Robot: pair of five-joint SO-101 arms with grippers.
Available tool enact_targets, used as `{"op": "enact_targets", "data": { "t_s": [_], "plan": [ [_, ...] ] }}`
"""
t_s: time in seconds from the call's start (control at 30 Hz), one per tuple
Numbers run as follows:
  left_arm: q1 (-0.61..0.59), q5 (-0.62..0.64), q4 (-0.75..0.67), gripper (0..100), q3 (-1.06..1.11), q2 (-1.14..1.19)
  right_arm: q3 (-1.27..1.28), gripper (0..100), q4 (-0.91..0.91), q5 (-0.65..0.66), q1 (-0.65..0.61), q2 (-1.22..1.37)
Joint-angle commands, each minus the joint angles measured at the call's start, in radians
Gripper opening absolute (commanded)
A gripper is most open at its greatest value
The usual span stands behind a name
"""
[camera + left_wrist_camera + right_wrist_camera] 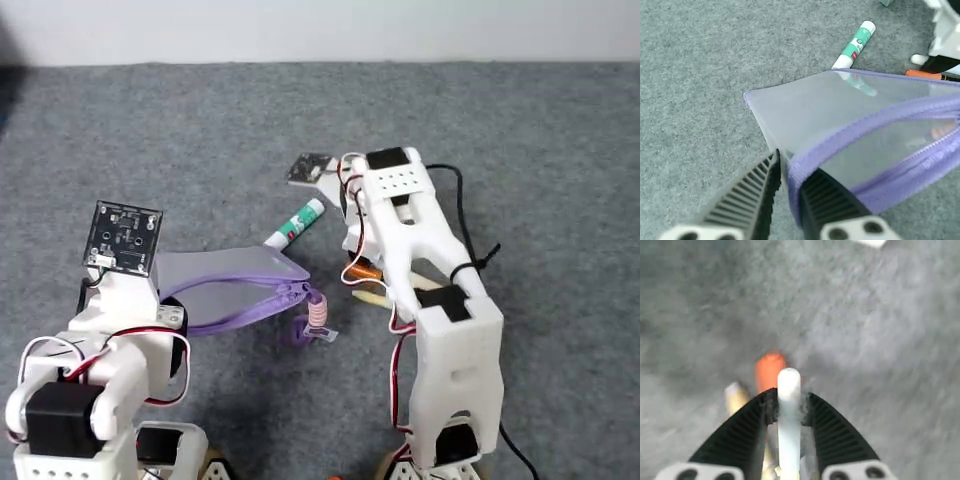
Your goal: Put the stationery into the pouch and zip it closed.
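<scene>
While pouch (215,268) gapes, glue stick (296,222) seemingly lies outside.

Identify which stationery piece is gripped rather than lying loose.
The white pen, clamped in the right gripper. The orange marker and the green-and-white glue stick lie loose on the carpet.

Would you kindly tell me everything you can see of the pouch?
The pouch is flat, translucent plastic trimmed in purple, its zipper open, a pink coiled charm at the pull. It lies on grey carpet, one corner pinched and lifted between the jaws of the left gripper. A glue stick lies beside it.
</scene>
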Motion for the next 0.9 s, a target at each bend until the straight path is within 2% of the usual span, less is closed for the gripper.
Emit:
{"op": "enact_targets", "data": {
  "t_s": [0.0,0.27,0.47,0.73,0.87],
  "plan": [
    [-0.003,0.011,-0.017,1,0.002,0.005,-0.051,0.8,0.122,-0.097,-0.018,-0.151],
    [-0.003,0.049,-0.018,1,-0.004,0.005,-0.046,0.8,0.303,-0.242,-0.019,-0.355],
    [-0.003,0.051,-0.029,1,-0.004,0.006,0.057,0.8,0.306,-0.508,-0.033,-0.605],
    [-0.003,0.051,-0.029,1,-0.002,0.006,0.35,0.8,0.305,-0.715,-0.151,-1.092],
    [-0.003,0.051,-0.029,1,-0.001,0.006,0.41,0.8,0.277,-0.908,-0.246,-1.276]
  ]
}}
